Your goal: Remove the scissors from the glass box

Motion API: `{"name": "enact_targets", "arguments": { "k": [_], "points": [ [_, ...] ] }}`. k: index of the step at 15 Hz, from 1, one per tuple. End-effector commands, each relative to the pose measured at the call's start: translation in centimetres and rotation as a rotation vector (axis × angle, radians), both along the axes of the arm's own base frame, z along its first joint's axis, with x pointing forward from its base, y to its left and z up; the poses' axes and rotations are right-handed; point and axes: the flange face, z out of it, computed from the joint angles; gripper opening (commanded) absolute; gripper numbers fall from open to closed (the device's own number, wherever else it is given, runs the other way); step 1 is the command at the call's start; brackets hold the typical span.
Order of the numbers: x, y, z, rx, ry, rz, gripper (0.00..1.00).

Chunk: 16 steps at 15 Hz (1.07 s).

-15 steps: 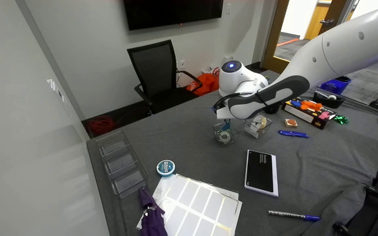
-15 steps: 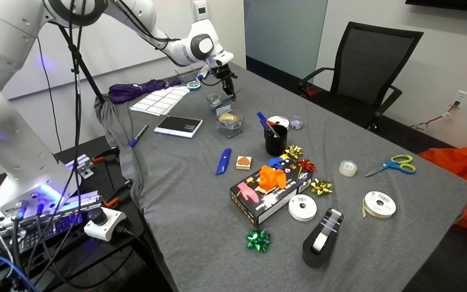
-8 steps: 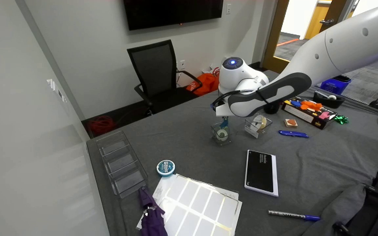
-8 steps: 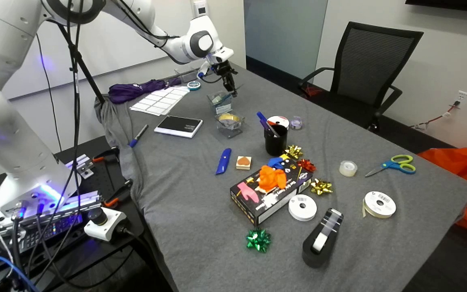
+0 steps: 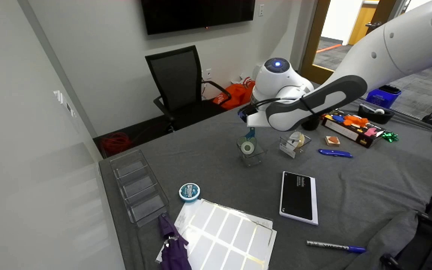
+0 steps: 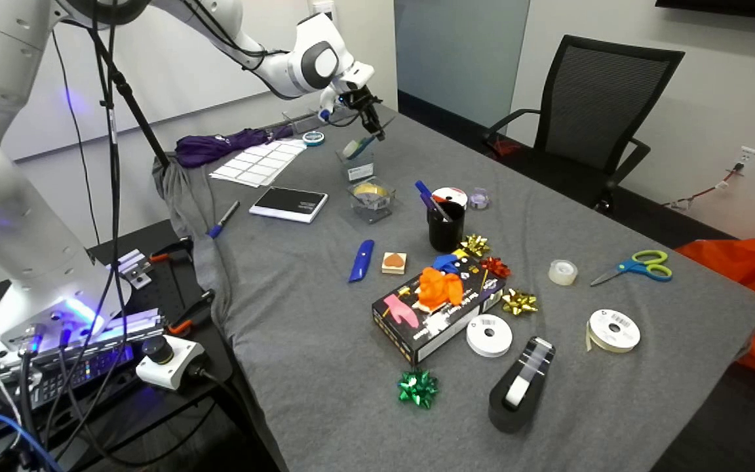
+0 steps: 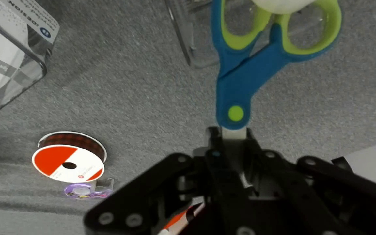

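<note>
The scissors [image 7: 240, 81], with blue and lime-green handles, hang handles down from my gripper [image 7: 231, 135] in the wrist view. The gripper is shut on their short metal blades, just above the pivot. A white tape roll [image 7: 282, 5] sits against the handle loops. In both exterior views the scissors [image 5: 250, 134] [image 6: 366, 142] and the roll [image 5: 247, 147] [image 6: 350, 149] hang over the clear glass box [image 5: 252, 160] [image 6: 345, 169]. The handles are at or above its rim; I cannot tell whether they are fully clear. The fingertips are hidden behind the wrist in an exterior view.
Another clear box [image 5: 288, 149] with a tape roll stands beside the glass box. A ribbon spool [image 7: 69, 163], a black pen cup [image 6: 446, 229], a notebook [image 6: 289, 203] and a blue cutter [image 6: 362, 261] lie around. A second pair of scissors [image 6: 633, 265] lies far off.
My gripper has moved up with the scissors. The tape roll has risen along with the handles, out of the lower part of the glass box. The box stays on the table.
</note>
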Motion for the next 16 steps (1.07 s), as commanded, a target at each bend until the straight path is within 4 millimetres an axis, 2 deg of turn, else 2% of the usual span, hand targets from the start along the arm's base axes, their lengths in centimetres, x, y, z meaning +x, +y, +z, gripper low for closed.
{"name": "enact_targets", "arguments": {
  "k": [1,11,13,16],
  "points": [
    [-1.6,-0.5,2.2,0.009,-0.034,0.054,0.04],
    [-2.1,-2.2,7.0,0.033,-0.06,0.094,0.04],
    [-2.2,-2.6,7.6,0.037,-0.04,0.112,0.04],
    [-3.1,-3.5,7.3,0.017,0.047,0.177,0.04]
  ]
}}
